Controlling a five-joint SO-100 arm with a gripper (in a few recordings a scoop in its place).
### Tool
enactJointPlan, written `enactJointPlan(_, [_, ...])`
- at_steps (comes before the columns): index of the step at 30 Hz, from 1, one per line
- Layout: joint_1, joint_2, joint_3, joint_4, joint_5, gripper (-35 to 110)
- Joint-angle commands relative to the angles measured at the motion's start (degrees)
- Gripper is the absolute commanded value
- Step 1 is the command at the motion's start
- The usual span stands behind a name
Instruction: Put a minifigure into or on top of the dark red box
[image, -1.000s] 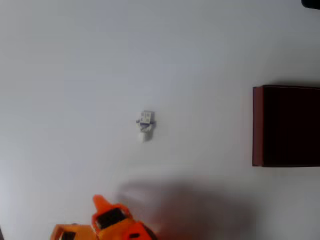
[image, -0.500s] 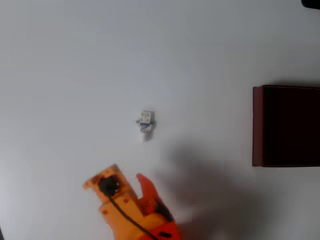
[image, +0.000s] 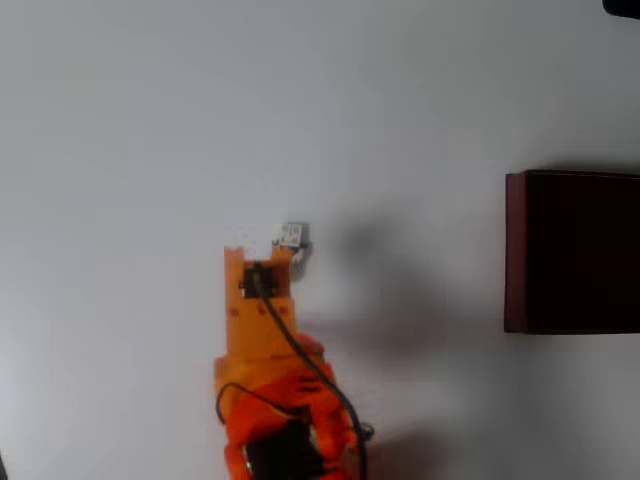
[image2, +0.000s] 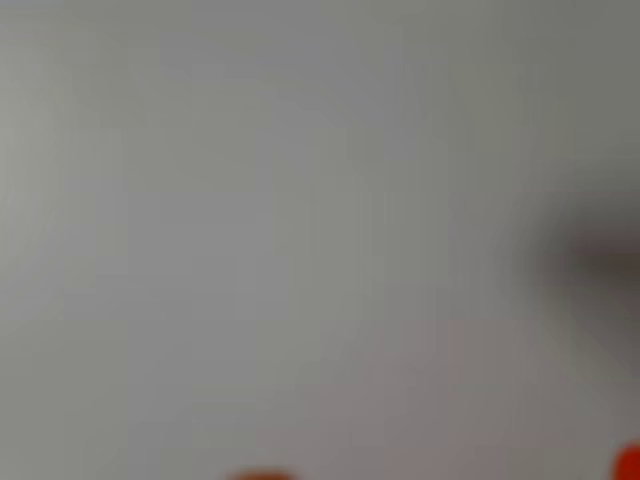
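- Our gripper (image: 262, 256) sits just beside the minifigure (image: 291, 236) on the table (image: 120, 120); we cannot tell its opening.
- The dark red box (image: 515, 250) lies well apart, rightward.
- We should centre the fingers around the figure before closing.

Matt table, plastic arm, dull red box

You have a smooth, matt white table (image: 120, 120) with no visible grain or glare. The gripper (image: 258, 258) looks like moulded orange plastic, slightly satin, with a black rubbery cable (image: 300, 350) along it. The minifigure (image: 291, 238) reads as white plastic. The dark red box (image: 515, 250) at the table's right edge has flat, unglossy walls; its material you cannot tell.
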Motion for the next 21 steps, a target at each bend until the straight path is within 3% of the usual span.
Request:
enactJointPlan(1, [-0.4, -7.2, -5.1, -4.7, 1.3, 17])
enactJointPlan(12, [7.6, -18.4, -8.3, -10.2, -3.1, 17])
enactJointPlan(21, [6.9, -27.4, -10.6, -14.2, -0.9, 17])
